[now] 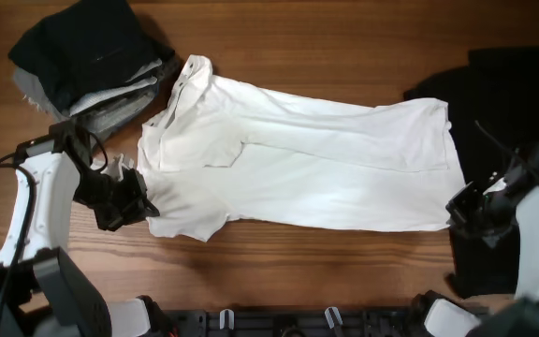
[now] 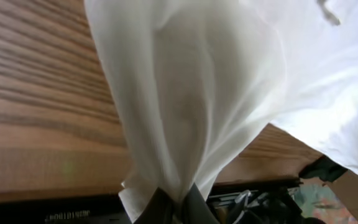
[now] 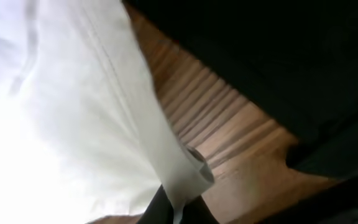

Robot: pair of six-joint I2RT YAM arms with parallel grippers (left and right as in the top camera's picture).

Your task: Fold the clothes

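A white polo shirt [image 1: 298,159] lies spread across the middle of the wooden table, collar at the left, hem at the right. My left gripper [image 1: 138,198] is shut on the shirt's near left edge by the sleeve; in the left wrist view the white cloth [image 2: 185,93] bunches into the closed jaws [image 2: 176,208]. My right gripper [image 1: 458,208] is shut on the shirt's near right hem corner; the right wrist view shows the folded hem [image 3: 135,124] pinched between the fingers [image 3: 176,208].
A stack of folded dark and grey clothes [image 1: 92,61] sits at the back left. A black garment [image 1: 508,122] lies at the right, under and behind my right arm. The table's front edge runs along the bottom.
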